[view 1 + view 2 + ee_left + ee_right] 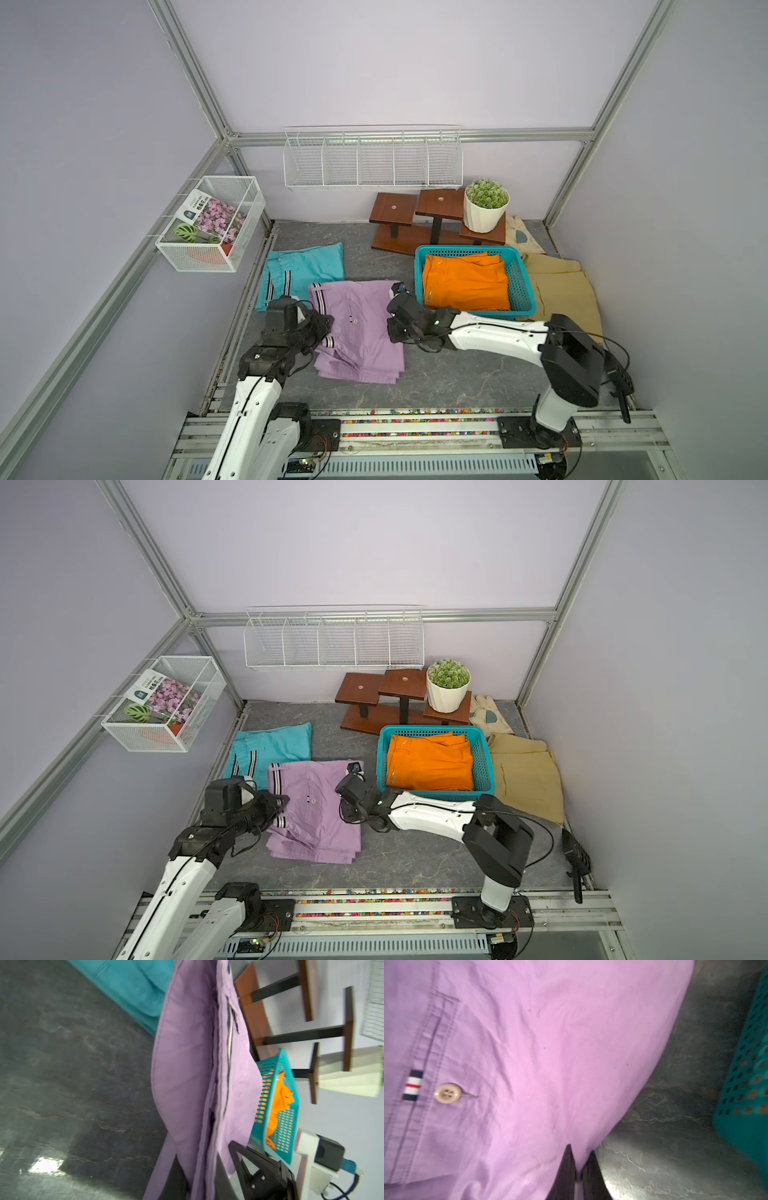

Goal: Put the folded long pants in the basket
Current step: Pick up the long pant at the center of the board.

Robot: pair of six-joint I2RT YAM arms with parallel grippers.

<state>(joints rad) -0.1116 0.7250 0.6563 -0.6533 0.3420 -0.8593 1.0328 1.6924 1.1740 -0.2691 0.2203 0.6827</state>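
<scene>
- I have the left gripper [199, 1180] clamped on the lilac pants' [357, 328] striped edge and the right gripper [577, 1172] pinching the opposite edge, which should keep the fold together.
- The lilac pants sit just beside the basket [465, 249], which holds the orange pair [465, 282].

You had a white wire rack [372, 166] on the back wall, a mesh bin [195, 259] on the side wall, and a potted plant [485, 208] on the wooden stand [392, 208].

White links [494, 332], black joints [571, 365], cables [430, 345], black right pincer [579, 1172].
</scene>
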